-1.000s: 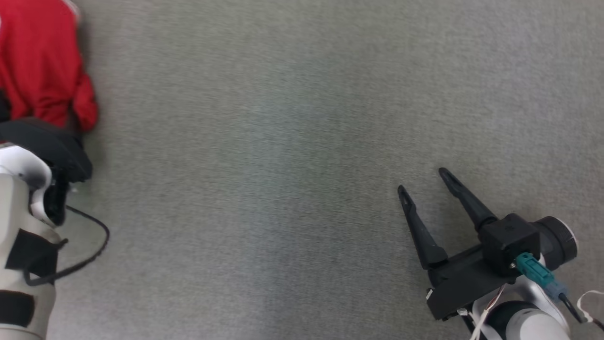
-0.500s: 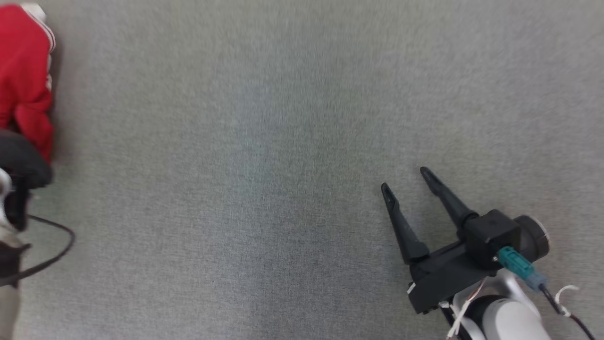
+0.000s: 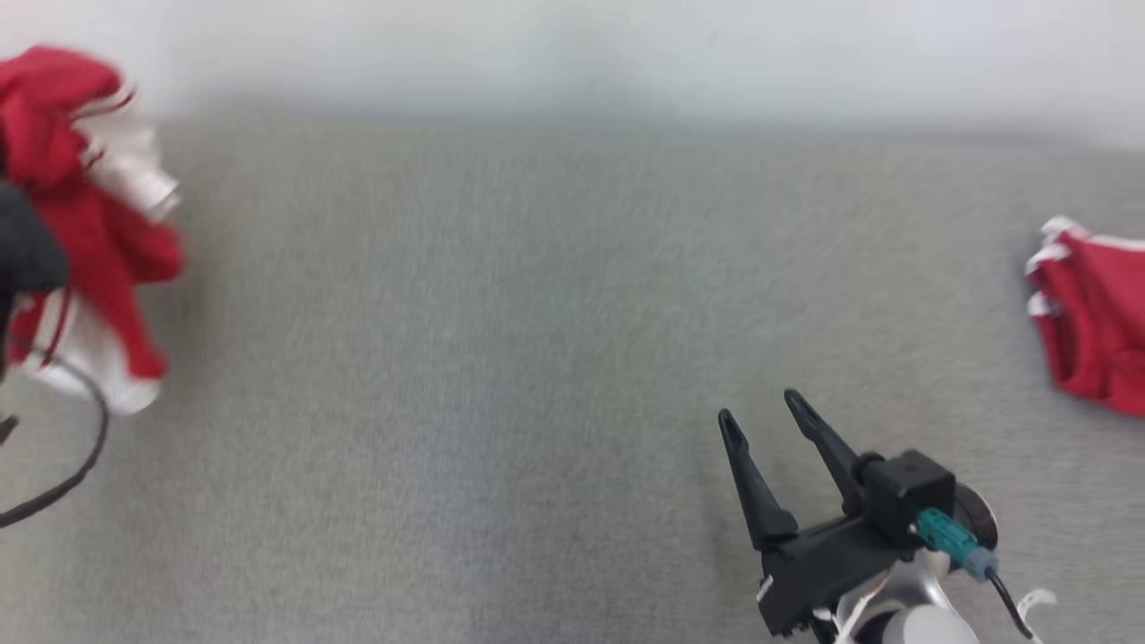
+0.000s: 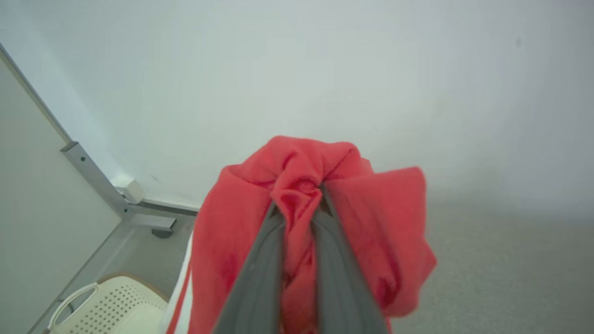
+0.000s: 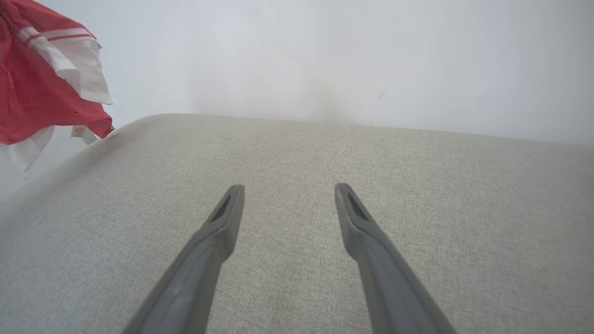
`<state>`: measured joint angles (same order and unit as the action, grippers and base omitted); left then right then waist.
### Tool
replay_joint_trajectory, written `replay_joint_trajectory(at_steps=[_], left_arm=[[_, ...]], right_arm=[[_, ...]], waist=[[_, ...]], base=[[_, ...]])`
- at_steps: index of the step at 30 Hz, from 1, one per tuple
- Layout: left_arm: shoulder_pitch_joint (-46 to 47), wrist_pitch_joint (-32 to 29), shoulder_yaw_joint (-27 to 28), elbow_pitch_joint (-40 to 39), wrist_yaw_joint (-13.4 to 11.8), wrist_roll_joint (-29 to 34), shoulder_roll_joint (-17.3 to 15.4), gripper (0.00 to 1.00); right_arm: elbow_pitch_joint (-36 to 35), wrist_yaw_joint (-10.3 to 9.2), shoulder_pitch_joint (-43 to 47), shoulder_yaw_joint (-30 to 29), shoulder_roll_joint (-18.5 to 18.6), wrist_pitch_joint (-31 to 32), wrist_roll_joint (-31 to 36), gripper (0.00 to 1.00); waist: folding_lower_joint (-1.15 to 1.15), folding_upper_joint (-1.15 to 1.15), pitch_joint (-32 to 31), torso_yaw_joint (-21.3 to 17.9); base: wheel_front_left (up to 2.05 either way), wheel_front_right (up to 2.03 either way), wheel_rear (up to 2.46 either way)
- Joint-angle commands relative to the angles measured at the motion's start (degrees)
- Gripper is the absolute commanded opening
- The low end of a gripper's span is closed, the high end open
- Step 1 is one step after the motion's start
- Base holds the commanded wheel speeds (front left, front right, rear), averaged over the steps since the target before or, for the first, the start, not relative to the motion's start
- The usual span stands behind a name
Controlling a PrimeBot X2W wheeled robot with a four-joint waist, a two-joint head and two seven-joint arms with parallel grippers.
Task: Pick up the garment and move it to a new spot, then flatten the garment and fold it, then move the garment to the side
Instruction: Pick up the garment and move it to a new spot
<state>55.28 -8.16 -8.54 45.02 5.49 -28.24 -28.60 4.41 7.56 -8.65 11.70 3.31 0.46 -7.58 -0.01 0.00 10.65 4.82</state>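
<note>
While the left claw (image 4: 299,197) is clamped on the red garment (image 4: 232,222), held aloft at the left of the table (image 3: 501,358), we find pickup done; placing, flattening, folding remain; right claw (image 3: 759,405) gapes empty

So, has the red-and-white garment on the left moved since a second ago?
Yes. The red-and-white garment has risen off the grey fabric tabletop, bunched in the shut left tool.

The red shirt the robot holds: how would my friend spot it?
Find the big grey surface and look to its left end. The red-and-white garment hangs there bunched, pinched in the left tool. The other red garment lies on the surface at the right end; this one is up in the air.
</note>
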Motion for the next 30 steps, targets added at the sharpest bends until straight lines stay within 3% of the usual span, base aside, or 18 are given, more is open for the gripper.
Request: replay_joint_trajectory(at_steps=[1, 9, 10, 16, 22, 30], left_arm=[[-0.21, -0.28, -0.18, -1.9, -0.02, -0.07, 0.58, 0.0], [-6.73, -0.63, -1.44, -22.97, -2.78, -2.71, 7.78, 0.0], [-9.21, -1.03, -2.81, -28.58, -3.83, -2.79, 9.97, 0.0], [-16.1, -2.5, -7.92, -39.65, -5.68, -3.23, 15.86, 0.0], [-21.78, -0.94, -13.15, -37.61, -7.08, 0.26, 17.83, 0.0], [-26.63, 5.02, -18.19, -25.48, -7.41, 5.06, 19.1, 0.02]], right_arm=[[0.21, -0.13, 1.33, -0.31, -0.25, -0.42, -0.49, 1.0], [0.28, -0.13, 3.56, -2.83, -0.46, -0.4, -0.02, 1.0], [-0.19, -0.13, 3.81, -2.94, -0.45, -0.13, -0.27, 1.0], [-1.07, -0.13, 3.96, -2.66, -0.46, 0.29, -1.32, 1.0], [-0.57, -0.13, 2.74, -1.22, -0.48, -0.54, -2.14, 1.0], [1.03, -0.13, 1.82, -0.42, -0.44, -1.49, -3.01, 1.0]], waist=[[0.01, 0.0, -7.99, -4.57], [0.01, 0.0, -10.81, -11.1], [0.01, 0.0, -10.64, -12.97], [0.01, 0.0, -8.47, -17.88], [0.01, 0.0, -5.5, -21.05], [0.01, 0.0, -3.96, -22.78]], base=[[0.0, 0.0, 0.0], [0.0, 0.0, 0.0], [0.0, 0.0, 0.0], [0.0, 0.0, 0.0], [0.0, 0.0, 0.0], [0.0, 0.0, 0.0]])
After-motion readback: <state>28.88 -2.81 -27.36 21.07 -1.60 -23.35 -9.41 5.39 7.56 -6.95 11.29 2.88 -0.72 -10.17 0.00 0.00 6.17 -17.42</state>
